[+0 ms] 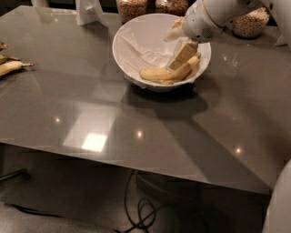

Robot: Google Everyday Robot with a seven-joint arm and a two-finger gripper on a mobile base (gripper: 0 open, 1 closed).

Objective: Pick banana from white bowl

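The white bowl [122, 35] stands on the grey table at the back centre, lined with crumpled white paper [144, 51]. A yellow banana [160, 74] lies in its front right part, curved along the wall. My gripper [183, 53] comes in from the upper right on a white arm [213, 13] and reaches down inside the bowl. It sits right above the banana's right end and touches or nearly touches it.
Other bananas [10, 66] lie at the table's left edge. Glass jars [132, 7] with grain stand behind the bowl, another jar [248, 25] at the back right. A white object [89, 11] stands at the back left. Cables [142, 210] lie on the floor under the table.
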